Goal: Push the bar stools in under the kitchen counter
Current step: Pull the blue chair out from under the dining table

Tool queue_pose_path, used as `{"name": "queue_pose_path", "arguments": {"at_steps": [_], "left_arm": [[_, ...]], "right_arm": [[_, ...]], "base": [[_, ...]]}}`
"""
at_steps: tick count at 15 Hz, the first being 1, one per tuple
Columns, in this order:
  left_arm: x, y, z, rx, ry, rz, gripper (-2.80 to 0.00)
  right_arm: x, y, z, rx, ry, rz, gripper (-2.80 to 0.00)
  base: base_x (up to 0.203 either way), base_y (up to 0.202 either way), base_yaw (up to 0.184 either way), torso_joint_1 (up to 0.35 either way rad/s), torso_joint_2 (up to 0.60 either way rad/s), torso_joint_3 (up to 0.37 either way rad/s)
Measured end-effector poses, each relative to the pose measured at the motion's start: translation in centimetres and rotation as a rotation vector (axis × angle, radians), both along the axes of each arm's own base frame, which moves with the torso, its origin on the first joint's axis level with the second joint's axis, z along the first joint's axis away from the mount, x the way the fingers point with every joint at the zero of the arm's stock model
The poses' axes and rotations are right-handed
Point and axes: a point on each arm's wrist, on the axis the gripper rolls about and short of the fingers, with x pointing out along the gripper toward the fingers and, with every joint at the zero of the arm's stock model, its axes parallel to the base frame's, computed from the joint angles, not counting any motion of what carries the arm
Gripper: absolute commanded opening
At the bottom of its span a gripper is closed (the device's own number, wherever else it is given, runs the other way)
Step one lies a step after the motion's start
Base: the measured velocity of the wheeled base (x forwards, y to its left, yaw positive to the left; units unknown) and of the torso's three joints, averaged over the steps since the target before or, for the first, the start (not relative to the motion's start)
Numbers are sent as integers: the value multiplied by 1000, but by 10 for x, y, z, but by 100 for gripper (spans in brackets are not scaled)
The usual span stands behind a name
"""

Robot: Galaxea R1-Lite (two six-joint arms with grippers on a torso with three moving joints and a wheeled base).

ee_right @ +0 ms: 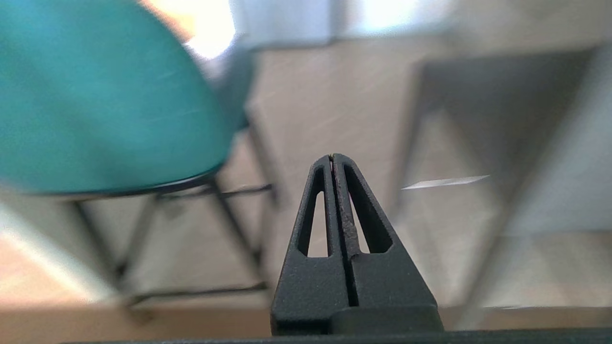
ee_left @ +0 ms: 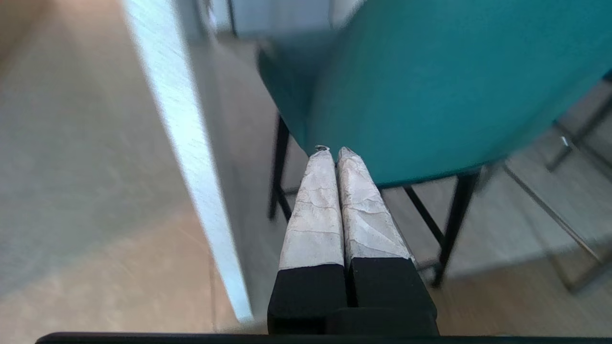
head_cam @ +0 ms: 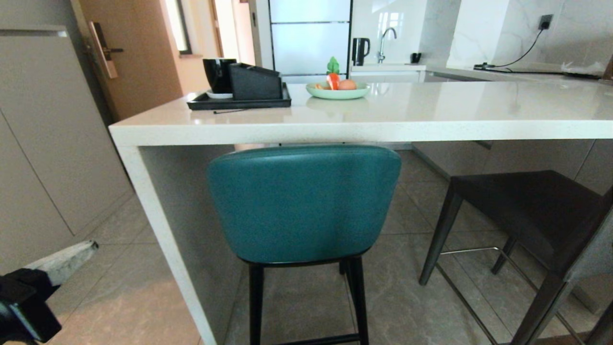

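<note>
The teal bar stool (head_cam: 304,203) stands in front of me, the top of its curved back just below the edge of the white kitchen counter (head_cam: 383,120). To its right is the squared grey bar stool (head_cam: 527,211), its seat partly under the counter. My left gripper (head_cam: 92,246) is low at the left, shut and empty, short of the teal stool (ee_left: 430,86), its taped fingertips (ee_left: 320,157) pointing at the back's lower edge. My right gripper (ee_right: 333,155) is shut and empty, aimed at the floor between the teal stool (ee_right: 95,95) and the grey stool (ee_right: 502,105).
The counter's thick side panel (head_cam: 158,230) stands just left of the teal stool. On the counter sit a black tray (head_cam: 239,101) with a cup and box, and a green plate (head_cam: 338,91) of fruit. Grey cabinets (head_cam: 48,143) line the left wall.
</note>
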Motion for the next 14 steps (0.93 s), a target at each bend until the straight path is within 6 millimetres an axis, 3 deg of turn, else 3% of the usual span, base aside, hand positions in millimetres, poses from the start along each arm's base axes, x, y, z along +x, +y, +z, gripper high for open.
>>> {"name": "queue_pose_path", "arguments": {"at_steps": [6,14], "left_arm": [[70,-15,-12,-43,50,-13,-280],[136,-27,-36,-58,109,-4,-280]], "right_arm": [[57,10,1,49,112,129,-280],[102,27,-7,-18,109,251,-280]], "base": [[0,0,0,0,0,0],[0,0,0,0,0,0]]}}
